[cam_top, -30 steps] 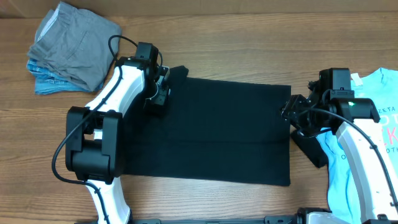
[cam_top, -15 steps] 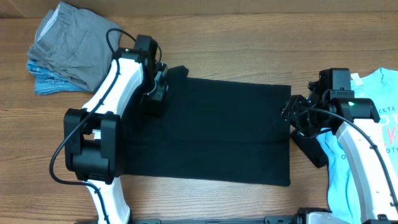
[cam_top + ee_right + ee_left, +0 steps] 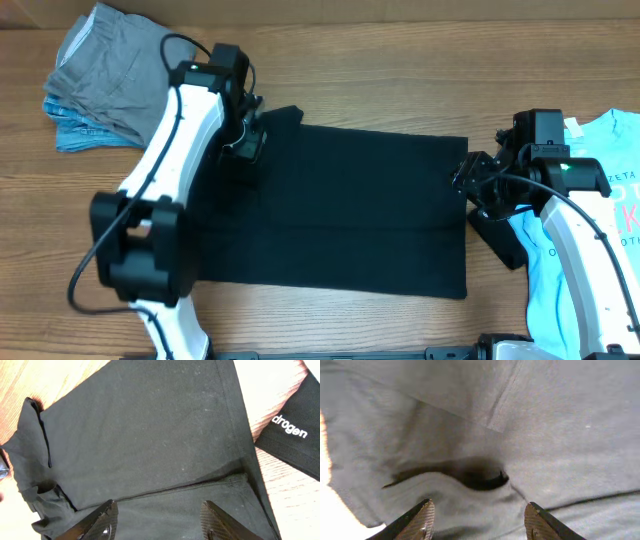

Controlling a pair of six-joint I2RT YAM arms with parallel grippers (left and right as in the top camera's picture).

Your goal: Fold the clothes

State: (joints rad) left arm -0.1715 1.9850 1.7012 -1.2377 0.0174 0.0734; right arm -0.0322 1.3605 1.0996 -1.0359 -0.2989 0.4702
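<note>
Fingers (image 3: pixel 419 519) spread, both arms — over black T-shirt (image 3: pixel 350 210).

The right gripper (image 3: pixel 157 510) hangs, fingers (image 3: pixel 102 520) apart, over the black T-shirt (image 3: pixel 150 435) — spread on the table (image 3: pixel 30 380).

Bright, even light (left-wrist edge glare)

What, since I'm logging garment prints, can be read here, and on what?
"drogen": white letters on the black cloth piece beside the black shirt; the word's start may be hidden.
Print on the light-blue tee: "ZETA" and a large pink "K"; the rest is too small or cut off by the picture's edge to read.
Nothing else is legible.
</note>
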